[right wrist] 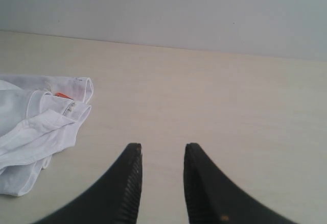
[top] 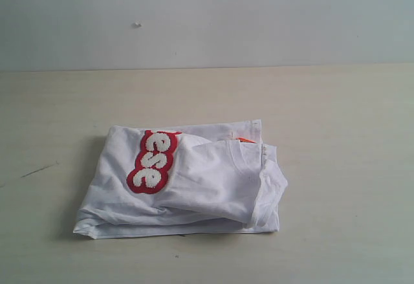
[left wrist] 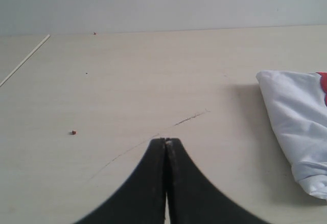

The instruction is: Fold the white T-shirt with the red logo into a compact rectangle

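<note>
folded white T-shirt (top: 213,180), red logo (top: 154,161) showing "ese"

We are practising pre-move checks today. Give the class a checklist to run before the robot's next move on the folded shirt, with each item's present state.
1. Left gripper is empty and off the cloth: ok. Its jaws are shut over bare table.
2. Right gripper is empty: ok. Its jaws are apart with nothing between them.
3. White T-shirt lies wholly on the table: ok.
4. Shirt forms a compact rectangle: ok, roughly. The edges on the right arm's side are uneven.
5. Red logo is fully showing: not ok. A folded layer covers part of it.
6. Lower layers lie flat: cannot tell.
</note>
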